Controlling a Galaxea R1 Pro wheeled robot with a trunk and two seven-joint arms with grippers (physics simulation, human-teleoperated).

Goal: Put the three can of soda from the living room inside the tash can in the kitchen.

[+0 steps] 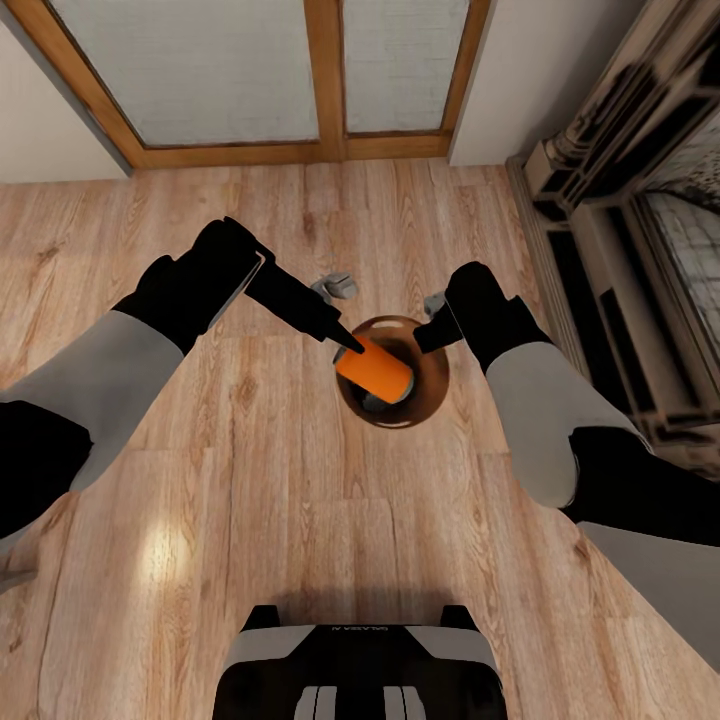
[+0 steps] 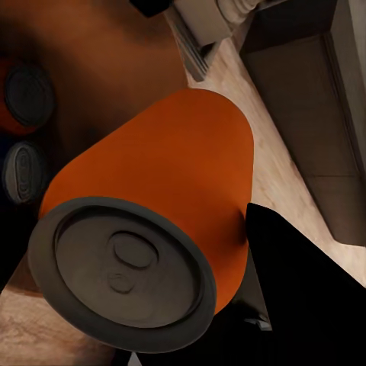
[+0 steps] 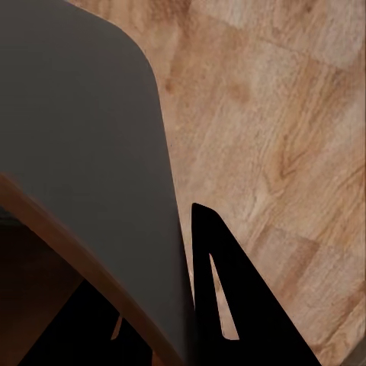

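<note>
over the bin at frame centre, last can going in
left gripper [image 1: 352, 345] clamped on a soda can [image 1: 374, 369] above the trash can [image 1: 425, 405]; two cans [image 2: 27, 93] already inside; right gripper's [image 1: 436, 318] opening i cannot tell.

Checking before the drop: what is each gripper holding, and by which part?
The left gripper holds an orange soda can by its side, tilted over the brown bin. The right gripper seems to grip the bin's rim.
</note>
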